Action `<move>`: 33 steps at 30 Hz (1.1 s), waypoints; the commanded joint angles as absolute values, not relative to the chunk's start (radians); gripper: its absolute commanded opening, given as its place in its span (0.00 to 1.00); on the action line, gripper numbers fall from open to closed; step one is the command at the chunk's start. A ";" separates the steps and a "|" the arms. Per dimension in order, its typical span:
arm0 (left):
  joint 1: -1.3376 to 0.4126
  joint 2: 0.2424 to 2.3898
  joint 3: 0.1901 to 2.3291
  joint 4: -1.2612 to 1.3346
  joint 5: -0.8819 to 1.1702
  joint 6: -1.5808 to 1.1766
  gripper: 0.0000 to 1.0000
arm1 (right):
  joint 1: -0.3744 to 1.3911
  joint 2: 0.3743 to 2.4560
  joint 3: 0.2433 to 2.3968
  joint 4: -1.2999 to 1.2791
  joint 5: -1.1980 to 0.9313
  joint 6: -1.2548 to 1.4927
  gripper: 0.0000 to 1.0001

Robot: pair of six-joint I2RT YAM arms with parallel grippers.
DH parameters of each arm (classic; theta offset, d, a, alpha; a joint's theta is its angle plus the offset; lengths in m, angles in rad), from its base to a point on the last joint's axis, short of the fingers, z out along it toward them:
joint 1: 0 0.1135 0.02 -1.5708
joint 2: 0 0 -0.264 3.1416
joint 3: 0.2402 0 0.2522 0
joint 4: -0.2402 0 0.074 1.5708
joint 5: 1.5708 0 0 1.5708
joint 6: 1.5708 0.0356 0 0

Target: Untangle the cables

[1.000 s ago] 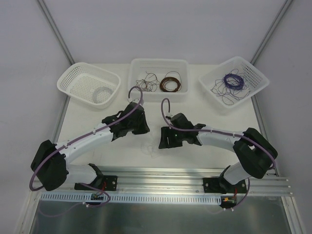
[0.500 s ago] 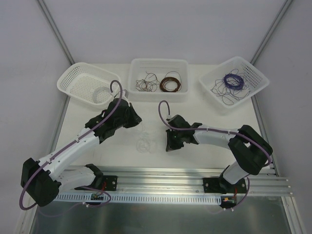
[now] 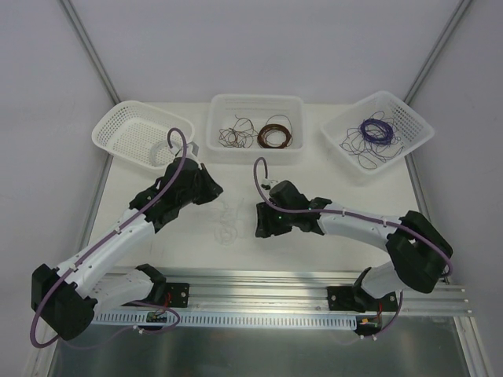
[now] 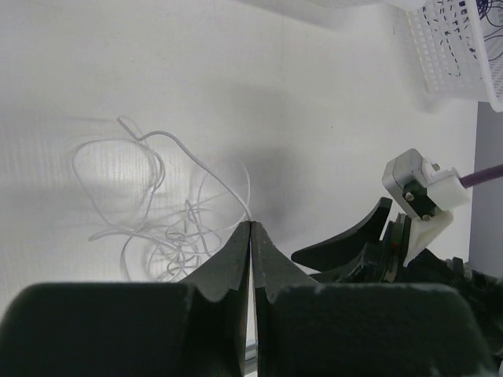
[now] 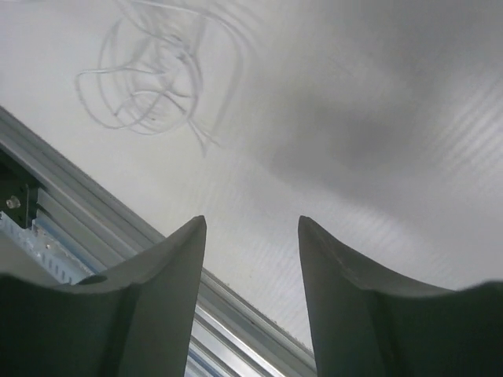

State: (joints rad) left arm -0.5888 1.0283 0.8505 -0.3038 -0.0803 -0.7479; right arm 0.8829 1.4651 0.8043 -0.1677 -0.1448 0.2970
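Before clenched left end effector [image 4: 250, 226] lie cables [image 4: 174, 234]; right end effector [image 5: 251, 228] released

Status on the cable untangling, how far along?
Done: brown wires sit in the middle bin, purple wires in the right basket. In hand: left fingers shut, seemingly pinching a strand of the white tangle; right fingers open, empty. Left: the tangle lies knotted on the table.

Three white containers line the top of the overhead frame: left basket [image 3: 126, 129], centre bin [image 3: 255, 104] and right basket [image 3: 409, 126]. Three neat coils show, one brown coil [image 3: 274, 135], one purple coil [image 3: 374, 129] and one whitish coil. One whitish cable tangle [image 3: 227, 224] lies mid-frame, possibly several strands. Two arms: left arm [image 3: 118, 236], right arm [image 3: 354, 224].
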 commanded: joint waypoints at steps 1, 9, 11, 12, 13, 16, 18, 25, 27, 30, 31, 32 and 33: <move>-0.586 1.025 0.836 -0.305 -0.072 -0.770 0.00 | 0.940 1.495 0.883 -0.068 -0.152 0.235 0.55; -0.586 0.996 0.818 -0.305 -0.095 -0.804 0.00 | 1.038 1.670 0.979 0.081 -0.011 0.307 0.78; -0.588 0.991 0.810 -0.304 -0.104 -0.821 0.00 | 1.054 1.701 1.017 0.089 0.066 0.310 0.82; -0.586 0.988 0.804 -0.304 -0.107 -0.824 0.00 | 1.068 1.733 1.031 0.077 0.092 0.317 0.82; -0.587 0.985 0.798 -0.305 -0.109 -0.833 0.00 | 1.074 1.749 1.057 0.072 0.145 0.324 0.82; -0.588 0.979 0.784 -0.304 -0.118 -0.850 0.00 | 1.091 1.808 1.089 0.055 0.211 0.333 0.82; -0.587 0.971 0.778 -0.305 -0.127 -0.859 0.00 | 1.103 1.827 1.111 0.042 0.250 0.336 0.81; -0.588 0.939 0.750 -0.305 -0.178 -0.894 0.00 | 1.111 1.893 1.157 -0.075 0.369 0.373 0.67; -0.588 0.928 0.750 -0.305 -0.193 -0.894 0.00 | 1.109 1.893 1.152 -0.122 0.393 0.399 0.58; -0.581 0.919 0.756 -0.307 -0.219 -0.881 0.00 | 1.105 1.870 1.132 -0.162 0.425 0.416 0.31; -0.578 0.917 0.759 -0.305 -0.219 -0.877 0.00 | 1.098 1.861 1.121 -0.166 0.428 0.416 0.26; -0.574 0.917 0.762 -0.308 -0.224 -0.873 0.00 | 1.094 1.852 1.114 -0.172 0.433 0.420 0.21; -0.568 0.919 0.765 -0.313 -0.225 -0.868 0.00 | 1.080 1.832 1.105 -0.189 0.442 0.428 0.16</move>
